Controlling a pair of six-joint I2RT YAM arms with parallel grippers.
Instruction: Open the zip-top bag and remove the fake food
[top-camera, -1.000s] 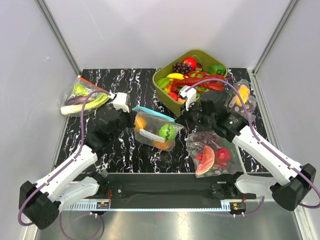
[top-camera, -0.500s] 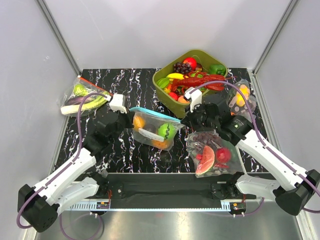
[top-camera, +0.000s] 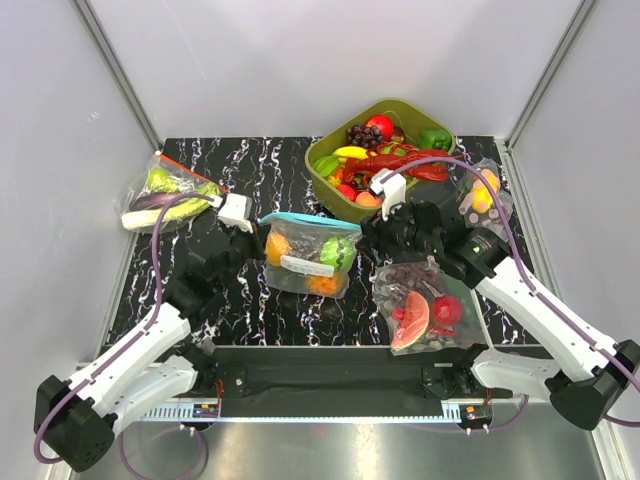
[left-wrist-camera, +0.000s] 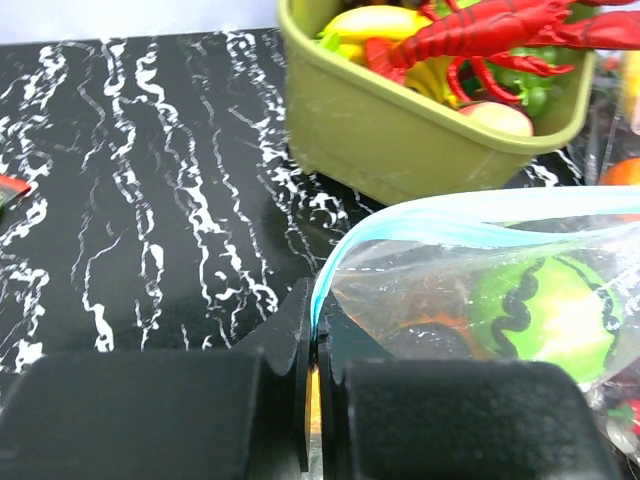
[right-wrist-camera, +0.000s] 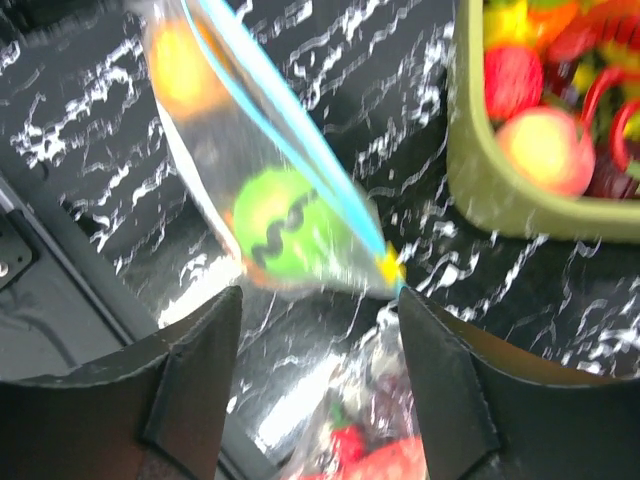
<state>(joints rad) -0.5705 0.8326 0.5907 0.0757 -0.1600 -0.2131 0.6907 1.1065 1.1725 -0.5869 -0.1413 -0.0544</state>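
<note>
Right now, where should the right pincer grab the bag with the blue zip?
Grab the blue zip strip at its free right end, coming from the right. The left pincer pinches the other end, holding the strip up, and the open right pincer faces that corner.

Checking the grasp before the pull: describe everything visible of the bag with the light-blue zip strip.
The zip-top bag is clear, crinkly plastic, its light-blue strip uppermost and partly open. Inside show orange and green fake fruit. The left pincer is shut on its strip corner; its other end lies between the fingers of the open right pincer.
</note>
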